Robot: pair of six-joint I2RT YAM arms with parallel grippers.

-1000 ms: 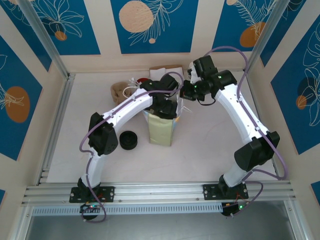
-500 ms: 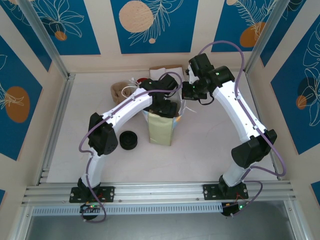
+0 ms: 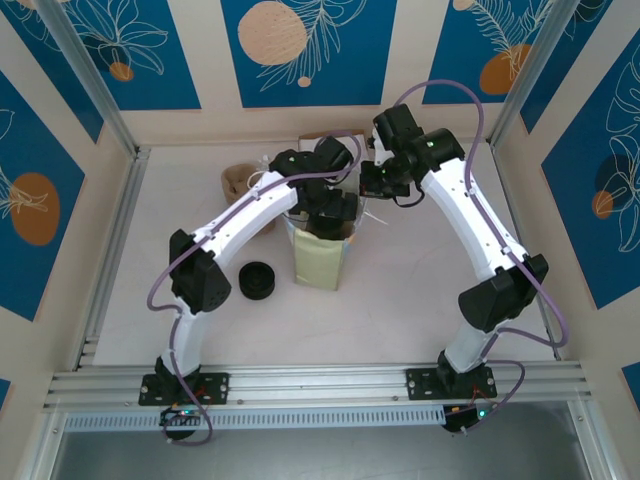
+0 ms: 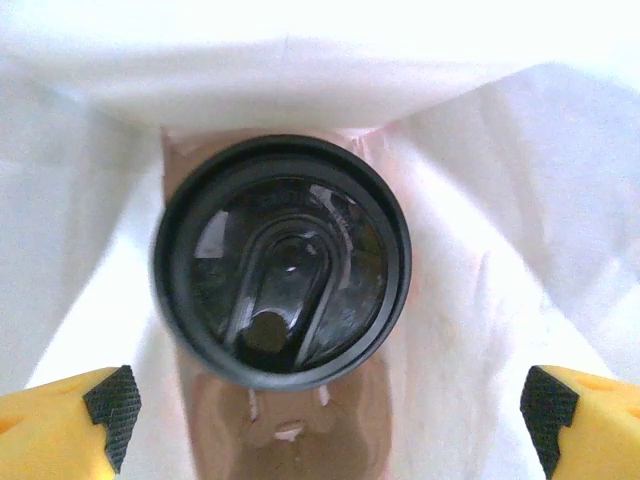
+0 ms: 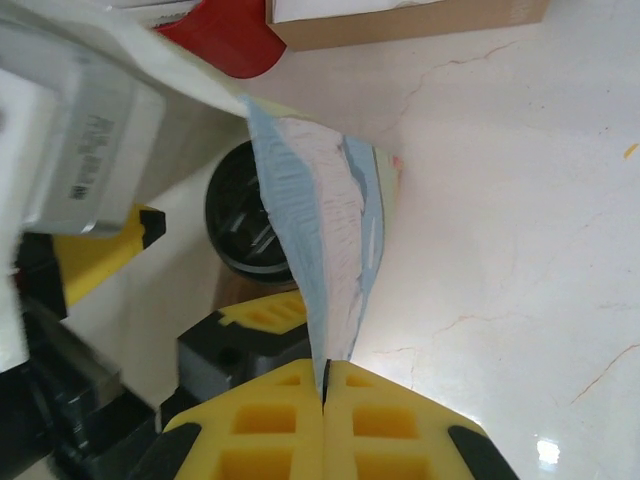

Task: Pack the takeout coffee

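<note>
Coffee cup (image 4: 280,260): round glossy black plastic lid, upright deep inside thin, pale-lined paper bag (image 3: 320,262) on pale marbled surface (image 3: 420,290). Left tool (image 4: 327,410): jaws wide above the lid, holding nothing. Right tool (image 5: 325,388): yellow, pinched tight on the bag's crinkled rim.

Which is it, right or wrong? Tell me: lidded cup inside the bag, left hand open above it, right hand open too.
Wrong on one point: the right hand is shut, pinching the rim of the bag, as the right wrist view shows. The rest stands.
</note>
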